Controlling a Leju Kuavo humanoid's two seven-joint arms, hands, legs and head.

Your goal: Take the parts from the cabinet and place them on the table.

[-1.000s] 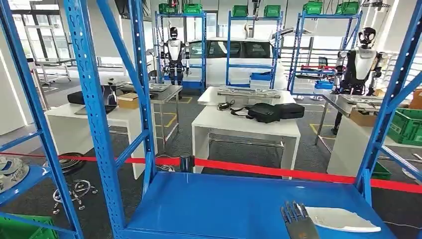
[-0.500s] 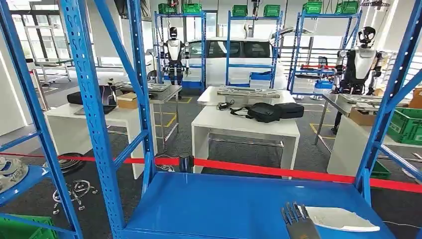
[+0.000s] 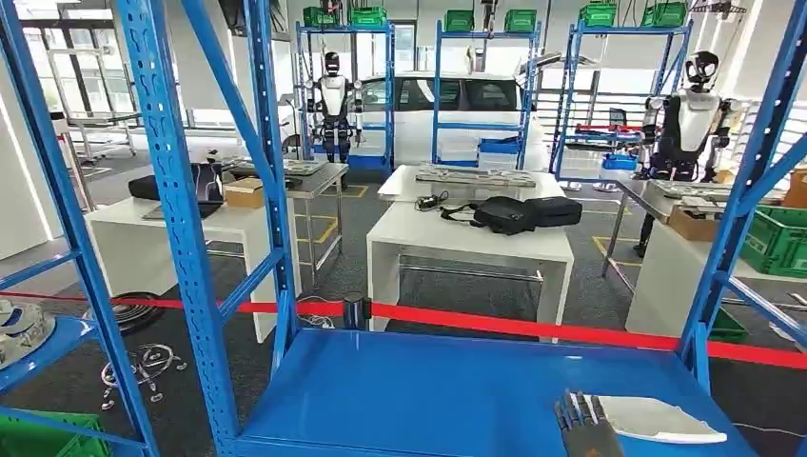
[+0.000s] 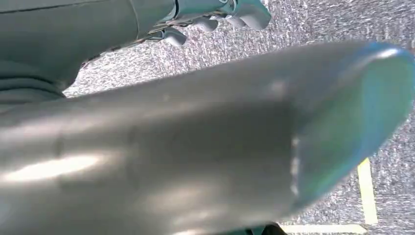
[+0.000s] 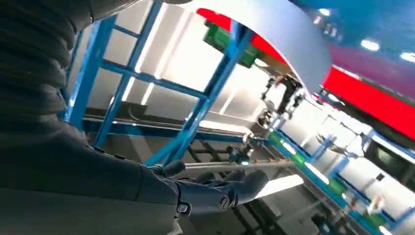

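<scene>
A flat silver-white part lies at the right front of the blue cabinet shelf. My right hand rises from the bottom edge with its fingers straight and apart, right at the part's left end, holding nothing. In the right wrist view the part's curved silver edge passes above the stretched dark fingers, with a gap between them. My left hand hangs over grey carpet, fingers loosely bent, with nothing in them, and its thick grey thumb is blurred close to the camera.
Blue uprights frame the shelf on both sides. A neighbouring shelf at the left holds a round metal part above a green crate. Red barrier tape runs behind the cabinet, with white tables and standing robots beyond.
My right hand has shifted a little to the right at the part's left end. The part has not moved.
</scene>
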